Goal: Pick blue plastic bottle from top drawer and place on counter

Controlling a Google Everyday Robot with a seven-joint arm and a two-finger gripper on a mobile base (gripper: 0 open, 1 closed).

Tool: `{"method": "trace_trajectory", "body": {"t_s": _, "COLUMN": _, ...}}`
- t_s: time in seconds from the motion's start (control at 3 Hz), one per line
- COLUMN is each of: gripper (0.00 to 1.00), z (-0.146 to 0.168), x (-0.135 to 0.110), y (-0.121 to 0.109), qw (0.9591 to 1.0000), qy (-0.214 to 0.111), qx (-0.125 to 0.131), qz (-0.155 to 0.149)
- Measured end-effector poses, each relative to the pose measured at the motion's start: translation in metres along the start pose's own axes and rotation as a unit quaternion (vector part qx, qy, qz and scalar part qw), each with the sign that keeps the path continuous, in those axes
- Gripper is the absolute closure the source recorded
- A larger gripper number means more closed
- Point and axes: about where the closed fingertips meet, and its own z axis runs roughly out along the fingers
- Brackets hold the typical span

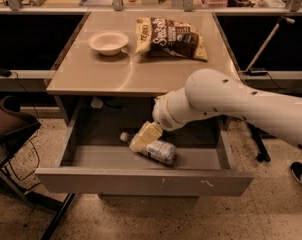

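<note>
The small clear plastic bottle with a pale blue-white label (pixel 160 151) lies on its side in the wide, shallow grey metal top drawer (pixel 141 182), its white cap pointing to 10 o'clock. The cream-coloured claw (pixel 145 137) sits over the bottle's neck end, touching it or just above it; whether it is open or closed cannot be told. A round bottle lying flat may roll or slip out of an off-centre grip. Lifting toward 12 o'clock could knock it against the edge of the glossy tan table (pixel 141 76) above the drawer.
</note>
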Motion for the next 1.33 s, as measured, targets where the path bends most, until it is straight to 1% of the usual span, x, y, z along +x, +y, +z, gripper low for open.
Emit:
{"method": "trace_trajectory", "body": {"t_s": 0.33, "gripper": 0.0, "z": 0.028, "x": 0.02, "y": -0.014, "qw": 0.9987, "qy": 0.033, "qx": -0.02, "qz": 0.033}}
{"method": "trace_trajectory", "body": {"t_s": 0.67, "gripper": 0.0, "z": 0.032, "x": 0.024, "y": -0.016, "qw": 0.9984, "qy": 0.036, "qx": -0.022, "qz": 0.038}}
{"method": "trace_trajectory", "body": {"t_s": 1.0, "gripper": 0.0, "z": 0.031, "x": 0.024, "y": -0.01, "qw": 0.9984, "qy": 0.036, "qx": 0.002, "qz": 0.043}}
{"method": "trace_trajectory", "body": {"t_s": 1.33, "gripper": 0.0, "z": 0.067, "x": 0.03, "y": 0.005, "qw": 0.9968, "qy": 0.049, "qx": 0.053, "qz": 0.034}}
